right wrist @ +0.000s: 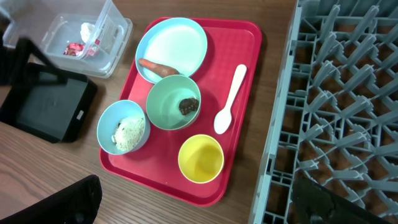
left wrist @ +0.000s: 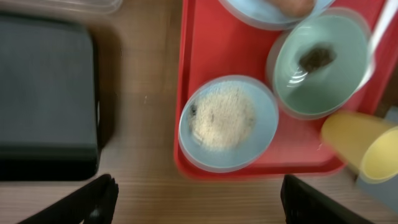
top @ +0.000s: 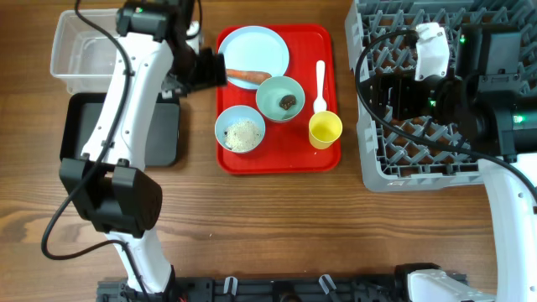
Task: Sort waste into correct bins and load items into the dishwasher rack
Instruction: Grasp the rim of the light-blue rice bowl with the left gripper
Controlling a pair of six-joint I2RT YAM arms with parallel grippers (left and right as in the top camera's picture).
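Note:
On the red tray [top: 281,159] lie a pale plate [top: 252,46] with an orange carrot [top: 248,76], a blue bowl [top: 225,124] of white rice [left wrist: 221,118], a second bowl [top: 270,91] holding a dark lump [right wrist: 188,106], a yellow cup [top: 325,129] and a white spoon [top: 320,84]. My left gripper [top: 208,67] hangs at the tray's left edge, open and empty [left wrist: 199,202]. Over the grey rack [top: 419,155] my right gripper [right wrist: 205,208] stands open, holding nothing. The clear tub [right wrist: 109,37] holds a red wrapper [right wrist: 76,48] and a white tissue [right wrist: 87,29].
A black tray [top: 159,134] sits left of the red tray, just below the clear tub [top: 80,50]. The left arm reaches across both. Bare wood runs along the front of the table.

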